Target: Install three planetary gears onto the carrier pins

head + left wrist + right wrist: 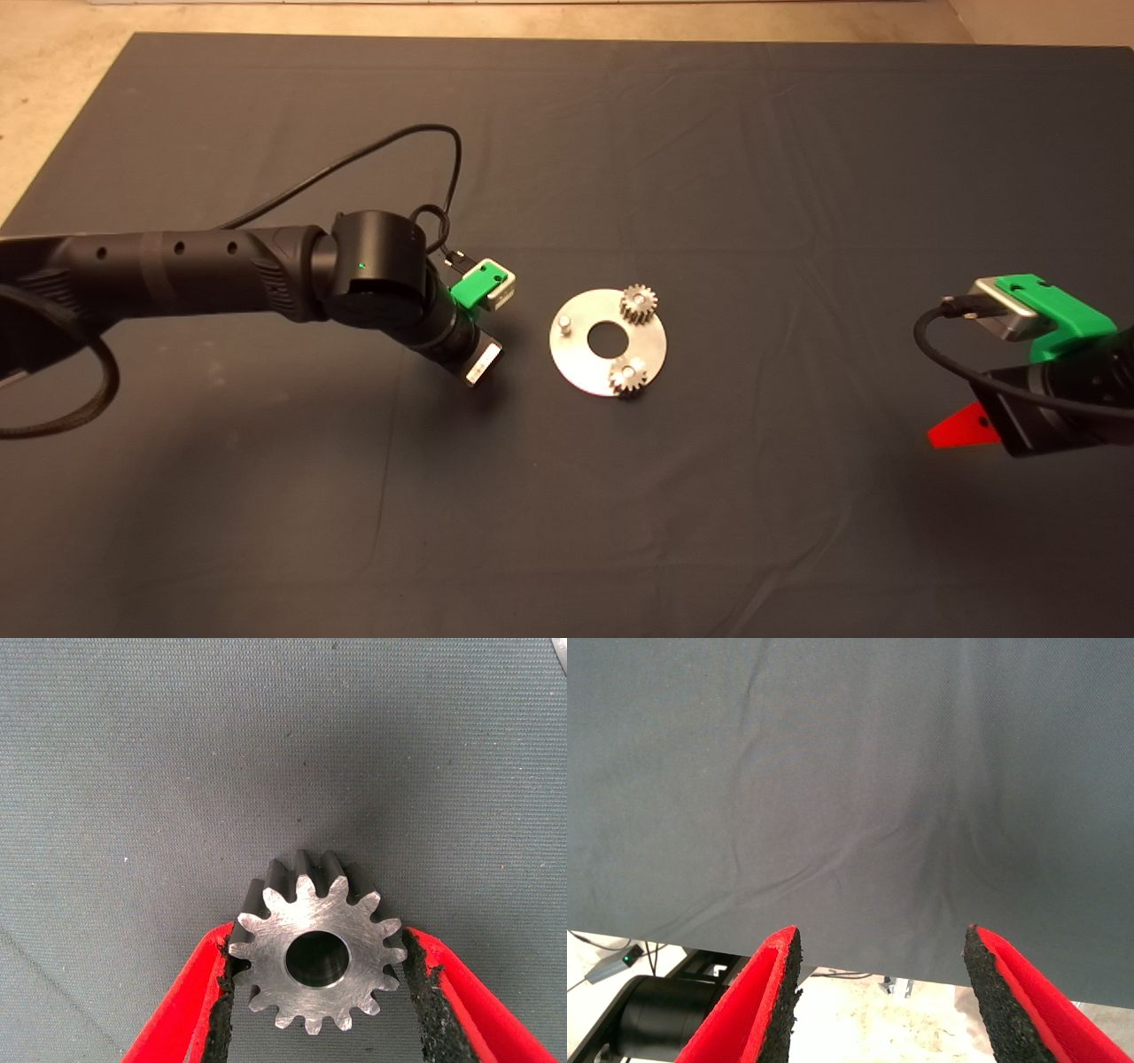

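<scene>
Only the left wrist view shows the left tool gripping a third gear, toothy grey metal, above the mat beside the round silver disc. From above, two gears sit on pins; one pin is bare. The right tool waits at the right edge, fingers apart, holding nothing.

A dark mat, creased in places, is being seen spread beneath both grippers. Beyond its edge, pale floor is being shown past the right gripper's fingers.
</scene>
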